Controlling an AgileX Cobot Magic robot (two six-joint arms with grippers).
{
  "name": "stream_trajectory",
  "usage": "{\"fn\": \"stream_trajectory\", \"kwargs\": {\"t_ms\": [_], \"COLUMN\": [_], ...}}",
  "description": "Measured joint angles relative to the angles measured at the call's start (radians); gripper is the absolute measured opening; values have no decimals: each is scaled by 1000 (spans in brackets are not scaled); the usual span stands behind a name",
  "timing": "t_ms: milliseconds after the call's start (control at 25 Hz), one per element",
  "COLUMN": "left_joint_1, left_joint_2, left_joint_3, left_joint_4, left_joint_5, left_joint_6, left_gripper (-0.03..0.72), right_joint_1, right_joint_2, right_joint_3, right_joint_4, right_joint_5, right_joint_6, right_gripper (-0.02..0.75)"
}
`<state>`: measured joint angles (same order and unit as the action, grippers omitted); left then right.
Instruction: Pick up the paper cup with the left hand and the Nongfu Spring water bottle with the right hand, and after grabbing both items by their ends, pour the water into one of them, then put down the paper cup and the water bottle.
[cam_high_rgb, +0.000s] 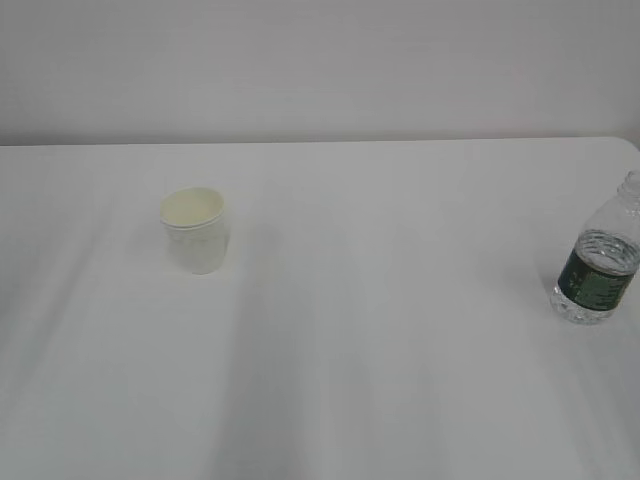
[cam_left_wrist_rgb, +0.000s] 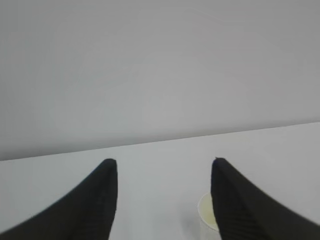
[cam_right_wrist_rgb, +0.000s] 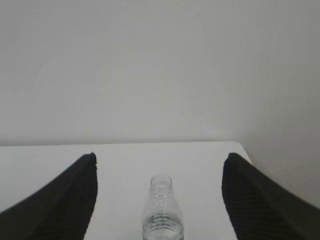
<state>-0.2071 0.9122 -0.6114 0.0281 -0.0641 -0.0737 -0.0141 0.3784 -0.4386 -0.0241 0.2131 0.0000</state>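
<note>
Paper cup (cam_left_wrist_rgb: 206, 216) — left wrist view: right side hidden behind a black finger (cam_left_wrist_rgb: 240, 205), base cut by the bottom edge. Nongfu Spring water bottle (cam_right_wrist_rgb: 162, 212) — right wrist view: lower body cropped (label unseen); exterior view: right flank clipped.

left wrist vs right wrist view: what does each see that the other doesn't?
Left wrist only: the paper cup, its rim low between the left hand fingers, partly hidden behind the right-side finger. Right wrist only: the Nongfu Spring water bottle, capless, centred between the right hand fingers, plus the table's corner. Both: open jaws holding nothing, white table, plain wall.
</note>
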Motion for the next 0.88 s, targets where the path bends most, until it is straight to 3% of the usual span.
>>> {"fn": "stream_trajectory", "kwargs": {"t_ms": [440, 640, 880], "left_joint_1": [0, -1, -2], "left_joint_2": [109, 150, 253], "left_joint_3": [125, 195, 253], "left_joint_4": [-38, -42, -42], "left_joint_5": [-275, -386, -544], "left_joint_6": [0, 0, -50], "left_gripper": [410, 405, 403], "right_joint_1": [0, 0, 0], "right_joint_2": [35, 150, 309], "right_joint_3": [134, 139, 143], "right_joint_4": [-4, -8, -9], "right_joint_5": [-177, -198, -346], "right_joint_6": [77, 77, 78], "right_gripper": [590, 590, 590]}}
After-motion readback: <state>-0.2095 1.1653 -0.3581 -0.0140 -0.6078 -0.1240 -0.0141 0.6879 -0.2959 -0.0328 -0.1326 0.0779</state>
